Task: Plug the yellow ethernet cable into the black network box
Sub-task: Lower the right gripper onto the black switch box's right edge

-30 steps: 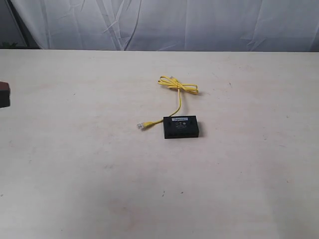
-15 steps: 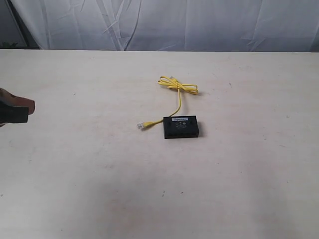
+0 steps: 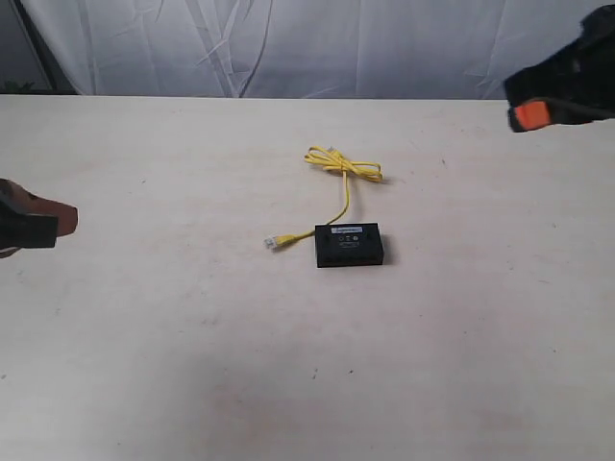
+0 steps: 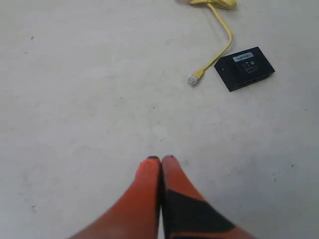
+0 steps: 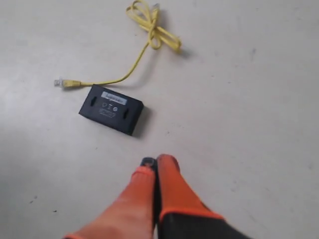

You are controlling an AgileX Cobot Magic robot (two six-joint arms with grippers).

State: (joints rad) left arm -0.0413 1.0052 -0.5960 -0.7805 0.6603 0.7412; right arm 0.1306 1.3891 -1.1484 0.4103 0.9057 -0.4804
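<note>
The black network box (image 3: pixel 351 245) lies flat mid-table, white label strip up; it also shows in the left wrist view (image 4: pixel 244 68) and the right wrist view (image 5: pixel 111 109). The yellow ethernet cable (image 3: pixel 344 169) has its bundled loop behind the box, and one clear plug (image 3: pixel 274 242) rests just left of the box, loose on the table. That plug (image 4: pixel 193 79) (image 5: pixel 60 82) is apart from the box. My left gripper (image 3: pixel 58 223) (image 4: pixel 160 159) is shut and empty at the far left edge. At the upper right hangs my right gripper (image 3: pixel 524 115) (image 5: pixel 155 161), shut and empty, well away from the box.
The pale table (image 3: pixel 192 365) stretches wide around the box and cable. A white cloth backdrop (image 3: pixel 336 43) hangs behind the far edge.
My left gripper has come a little further in from the left edge. My right gripper has come into view at the upper right. Box and cable have not moved.
</note>
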